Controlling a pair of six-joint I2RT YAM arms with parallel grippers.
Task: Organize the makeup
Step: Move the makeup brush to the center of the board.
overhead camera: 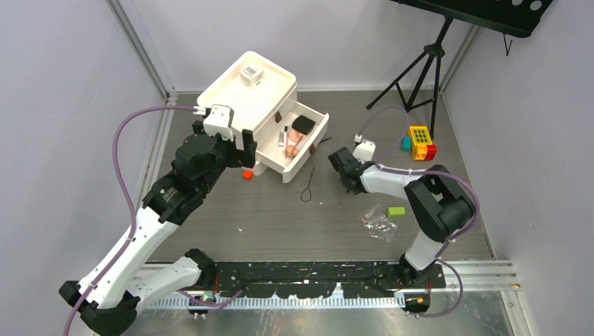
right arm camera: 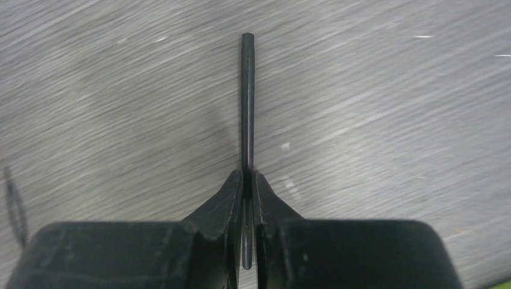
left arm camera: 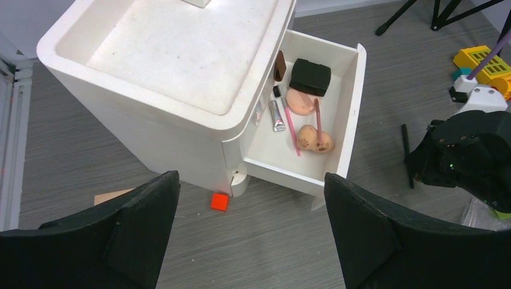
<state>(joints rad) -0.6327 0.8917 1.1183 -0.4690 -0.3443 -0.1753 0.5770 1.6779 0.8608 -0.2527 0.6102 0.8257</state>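
Top external: right claw (overhead camera: 342,166) is low on the table (overhead camera: 280,224), mid-width toward the far edge, near the open drawer (overhead camera: 308,155).
Left wrist: left claw (left arm camera: 250,178) gapes wide and empty, facing the drawer; sponges (left arm camera: 315,139) and compact (left arm camera: 310,76) lie inside.
Right wrist: jaws pinch the black pencil (right arm camera: 247,102), which is held just above the table.
Step, as I judge it: pickup. Next: lift level, carry to the drawer.

Top external: the whole table (overhead camera: 280,224) is being viewed from high above its near edge, looking down and away, from far off.
Left wrist: the white drawer unit (left arm camera: 181,72) and its open drawer (left arm camera: 352,114) are being looked down on at middle range, past the left gripper (left arm camera: 252,180).
Right wrist: the table is being seen from very near, along the black pencil (right arm camera: 247,102) pinched in the right gripper (right arm camera: 247,176).
Shared: the drawer unit, the drawer and the right arm (left arm camera: 470,150) are being shown by both the top and left wrist views.
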